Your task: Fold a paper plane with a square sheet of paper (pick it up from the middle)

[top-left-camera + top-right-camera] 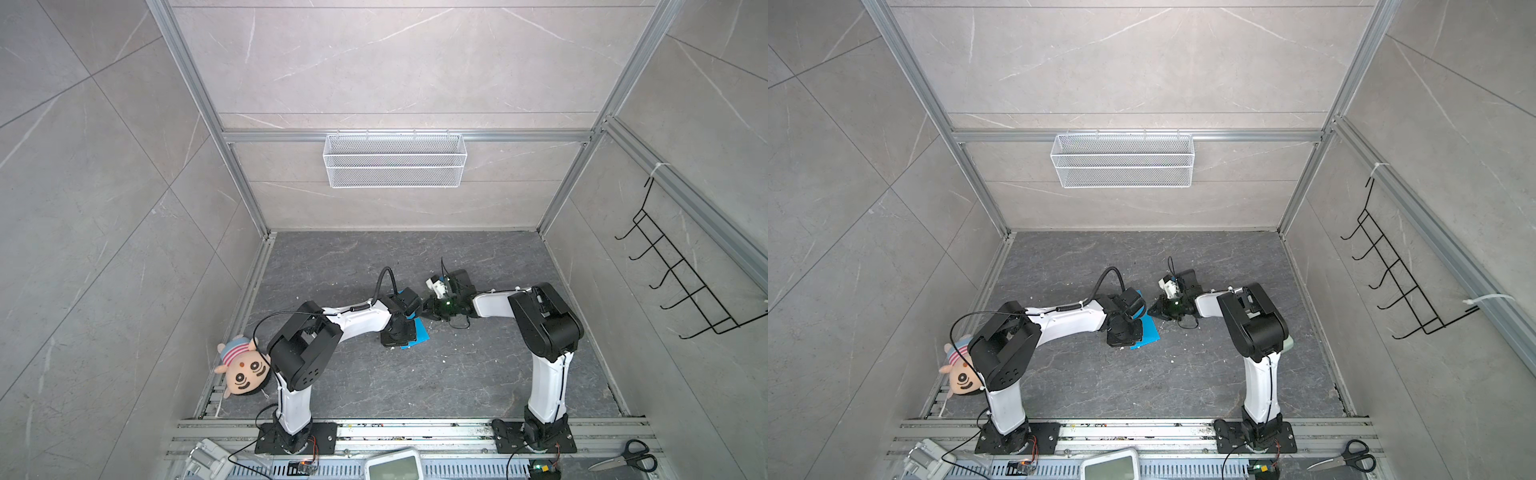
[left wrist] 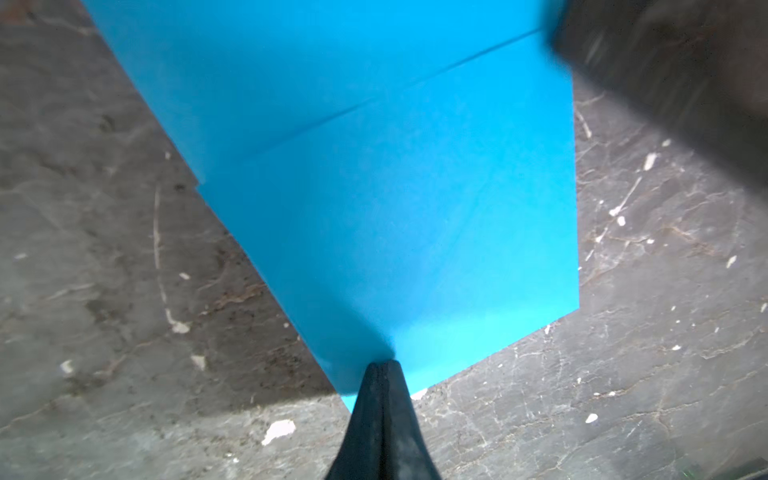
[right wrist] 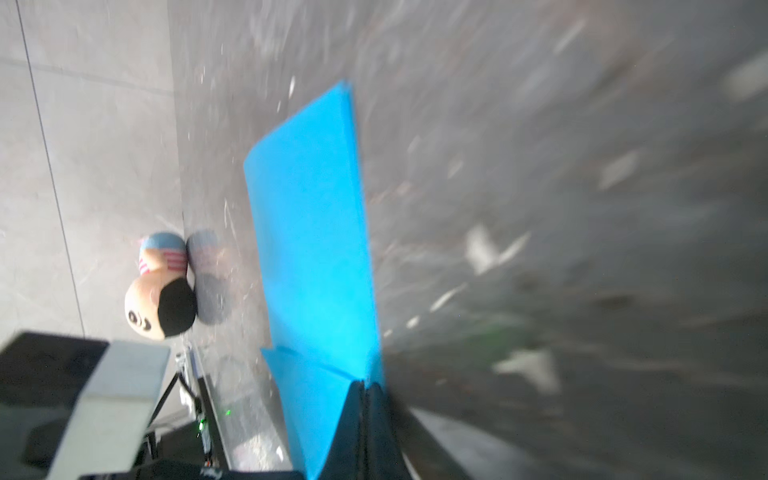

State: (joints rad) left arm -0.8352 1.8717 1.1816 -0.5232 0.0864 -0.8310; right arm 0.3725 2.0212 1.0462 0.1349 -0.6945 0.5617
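Left claw, tips together, sits at the sheet's corner.

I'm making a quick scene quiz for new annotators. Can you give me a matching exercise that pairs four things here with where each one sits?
Things:
1. blue sheet of paper
2. plush doll
3. scissors
4. white wire basket

Places:
A. hanging on the back wall
B. at the front right, past the right arm's base
C. at the left edge of the table, beside the left arm
D. near the middle of the table

Pairs: 1-D, 2-C, 3-B, 4-A
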